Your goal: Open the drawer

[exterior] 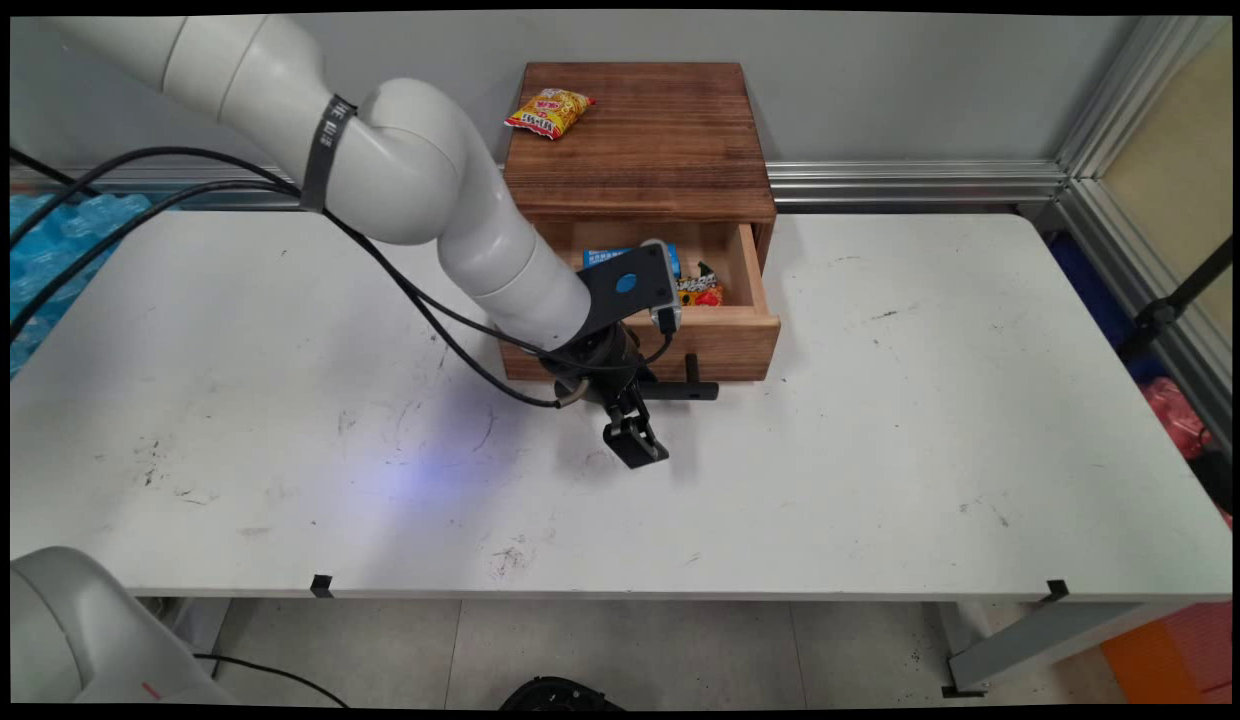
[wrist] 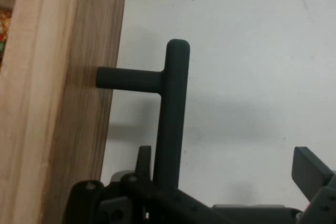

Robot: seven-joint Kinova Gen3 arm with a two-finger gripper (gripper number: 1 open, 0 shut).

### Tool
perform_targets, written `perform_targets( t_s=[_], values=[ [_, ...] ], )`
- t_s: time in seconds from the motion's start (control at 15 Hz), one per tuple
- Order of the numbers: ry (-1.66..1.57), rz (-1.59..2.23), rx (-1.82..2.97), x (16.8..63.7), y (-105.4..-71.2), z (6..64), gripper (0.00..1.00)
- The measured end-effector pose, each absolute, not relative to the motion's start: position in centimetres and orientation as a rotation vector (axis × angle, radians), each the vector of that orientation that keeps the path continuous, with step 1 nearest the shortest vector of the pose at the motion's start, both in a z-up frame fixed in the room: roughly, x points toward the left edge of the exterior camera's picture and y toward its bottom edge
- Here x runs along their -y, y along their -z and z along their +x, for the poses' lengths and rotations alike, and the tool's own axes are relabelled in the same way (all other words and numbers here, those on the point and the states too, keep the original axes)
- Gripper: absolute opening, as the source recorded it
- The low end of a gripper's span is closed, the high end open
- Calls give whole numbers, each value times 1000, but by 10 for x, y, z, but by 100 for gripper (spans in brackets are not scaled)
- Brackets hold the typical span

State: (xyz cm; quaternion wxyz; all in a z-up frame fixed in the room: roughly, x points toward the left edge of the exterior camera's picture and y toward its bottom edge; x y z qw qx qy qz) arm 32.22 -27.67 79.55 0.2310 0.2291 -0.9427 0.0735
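Hovering at the open drawer's [exterior: 725, 340] front, the claw [wrist: 226, 182] stands spread, the black handle bar [wrist: 170, 114] between its fingers [wrist: 310, 171] with no contact visible. Snack packets [exterior: 702, 290] lie inside; another [exterior: 550, 112] tops the wooden box [exterior: 640, 140] on the worktop [exterior: 880, 450].

A scuffed white tabletop [exterior: 880, 450] carries a wooden drawer box [exterior: 640, 140] at its far edge, its drawer [exterior: 740, 340] pulled open.

No legible text anywhere
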Motion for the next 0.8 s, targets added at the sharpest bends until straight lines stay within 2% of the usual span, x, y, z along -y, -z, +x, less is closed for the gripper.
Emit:
perform_targets(
  t_s=[0.8],
  values=[
    [-173, 601, 2610, 256, -795, 319, 100]
  ],
)
